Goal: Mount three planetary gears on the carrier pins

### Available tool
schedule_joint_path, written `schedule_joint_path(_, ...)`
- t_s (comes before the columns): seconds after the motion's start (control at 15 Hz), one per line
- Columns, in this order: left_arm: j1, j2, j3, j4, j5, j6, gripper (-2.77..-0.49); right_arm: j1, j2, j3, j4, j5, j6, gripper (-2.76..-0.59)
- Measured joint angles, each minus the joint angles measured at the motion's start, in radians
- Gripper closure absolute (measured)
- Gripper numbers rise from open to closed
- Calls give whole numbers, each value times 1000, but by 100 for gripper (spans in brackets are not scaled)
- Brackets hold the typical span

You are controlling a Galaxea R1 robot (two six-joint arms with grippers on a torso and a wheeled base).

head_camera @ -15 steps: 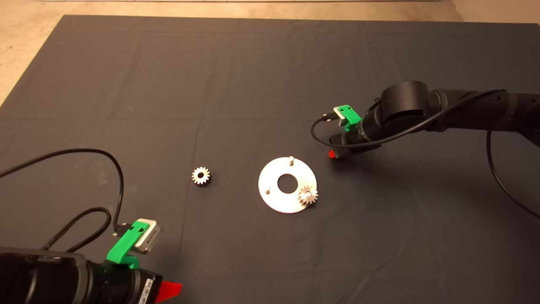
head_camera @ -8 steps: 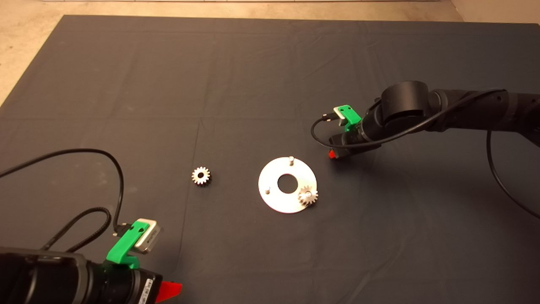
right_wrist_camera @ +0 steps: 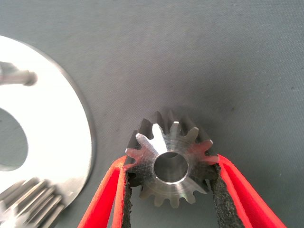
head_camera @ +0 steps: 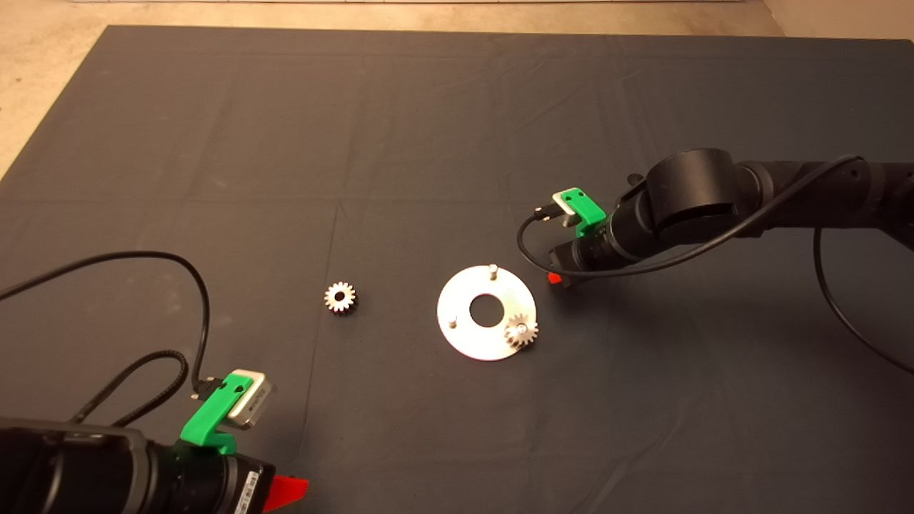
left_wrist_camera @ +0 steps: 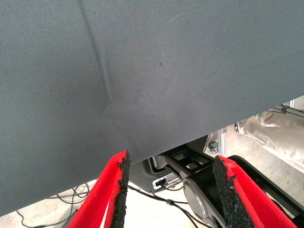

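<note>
Now the right claw (right_wrist_camera: 170, 190), gripping a gear (right_wrist_camera: 170, 159), has edged nearer the disc (head_camera: 468, 344).

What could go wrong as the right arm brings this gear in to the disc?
The right pincer grips the held gear only by its tooth tips, so it could slip or tilt. Its bore must meet a thin bare pin squarely; slightly off, it may jam or nudge the disc. The mounted gear sits close by, so teeth could clash. The left pincer is parked at the mat's edge.
</note>
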Motion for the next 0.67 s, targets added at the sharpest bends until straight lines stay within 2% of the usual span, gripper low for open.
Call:
schedule_joint_path(0.2, 0, 1, 0, 0, -2, 0, -118, 11, 0, 42, 0, -6, 27, -95)
schedule_joint_path(0.33, 0, 4, 0, 0, -9, 0, -118, 30, 11, 55, 1, -7, 35, -94)
schedule_joint_path(0.47, -2, 6, 0, 0, -10, -1, -118, 49, 41, 55, 1, -9, 36, -94)
schedule_joint_path(0.67, -11, 5, 0, 0, -11, -5, -118, 50, 129, 44, 1, -7, 36, -94)
